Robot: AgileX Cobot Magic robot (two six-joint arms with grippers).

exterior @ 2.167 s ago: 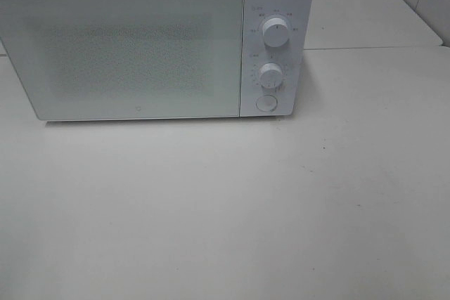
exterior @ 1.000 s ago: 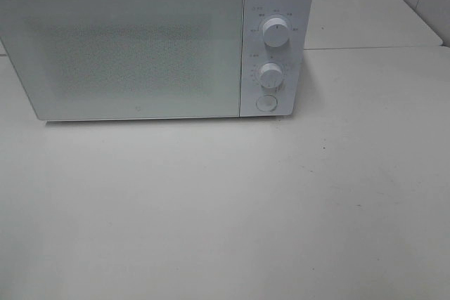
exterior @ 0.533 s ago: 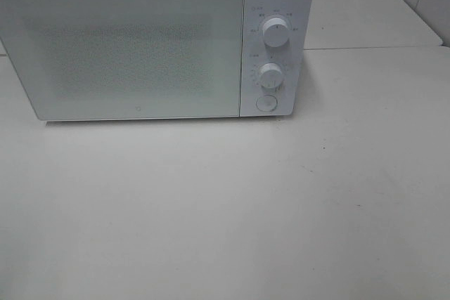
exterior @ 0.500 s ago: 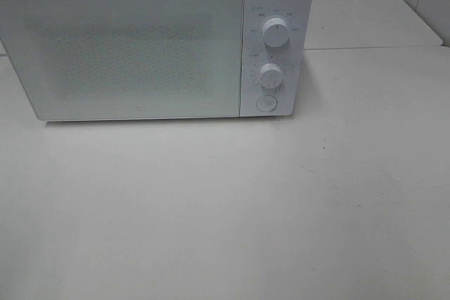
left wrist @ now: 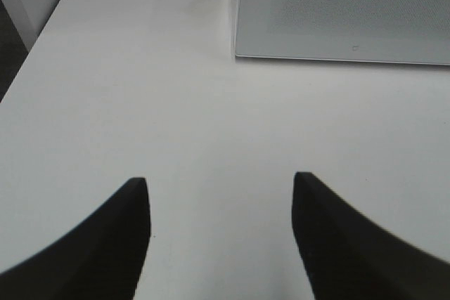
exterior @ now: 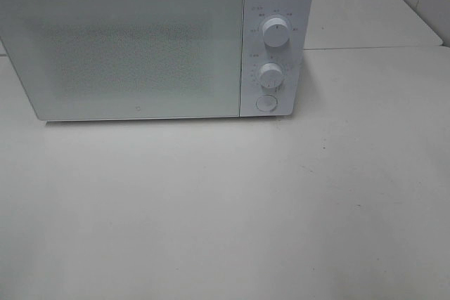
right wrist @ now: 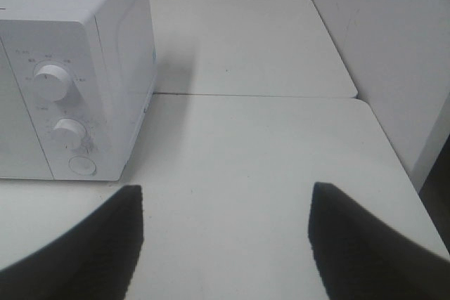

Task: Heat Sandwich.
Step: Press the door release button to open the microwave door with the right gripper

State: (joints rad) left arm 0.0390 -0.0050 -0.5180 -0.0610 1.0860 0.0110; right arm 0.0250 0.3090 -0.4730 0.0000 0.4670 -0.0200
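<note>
Item: microwave [exterior: 140, 47], white, at the far left of the table [exterior: 225, 209]; I logged its door [exterior: 126, 50] as shut, and the frosted panel gave no sight of the cavity. Item: upper knob [exterior: 275, 31], lower knob [exterior: 270, 74] and round button [exterior: 266, 103], on the panel right of the door; neither arm touched them. Item: sandwich, not seen in any view; it was not on the table in front of the oven or in either gripper, so I could not tell whether it lay behind the shut door or off camera. Item: left gripper [left wrist: 219, 178], jaws spread, nothing between them, above the table on the near side of the oven's left front corner. Item: right gripper [right wrist: 226, 187], jaws spread wide, empty, above the table right of the controls. Progress, as I judged it: either nothing was begun, or loading was done and the door closed; the views did not settle which. If loaded, the knobs remained to be set; if not, every step remained
</note>
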